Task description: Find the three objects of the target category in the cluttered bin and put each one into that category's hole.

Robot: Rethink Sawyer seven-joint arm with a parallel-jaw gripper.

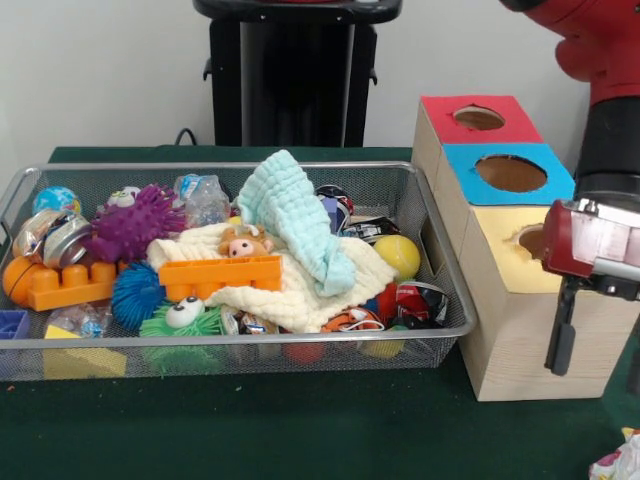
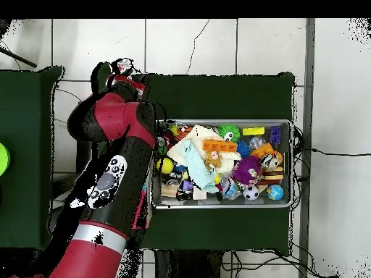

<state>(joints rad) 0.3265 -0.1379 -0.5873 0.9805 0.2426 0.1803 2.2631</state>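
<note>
The wire mesh bin (image 1: 440,335) stands left of centre, full of toys and cloths. It also shows in the overhead view (image 2: 290,166). A white crumpled wrapper with coloured blotches (image 1: 622,462) lies on the green table at the bottom right corner, outside the bin. Clear crinkly wrappers show in the bin at the back (image 1: 203,197) and at the front left (image 1: 80,320). My gripper (image 1: 598,362) hangs open beside the yellow-topped box (image 1: 505,245), holding nothing. In the overhead view the gripper (image 2: 124,71) is left of the bin.
Three joined boxes stand right of the bin, each with a hole in its top: red (image 1: 478,118), blue (image 1: 510,173) and yellow. Pale cloths (image 1: 300,225), an orange brick (image 1: 220,275) and a purple spiky ball (image 1: 135,225) cover the bin's middle. The pedestal (image 1: 295,70) stands behind.
</note>
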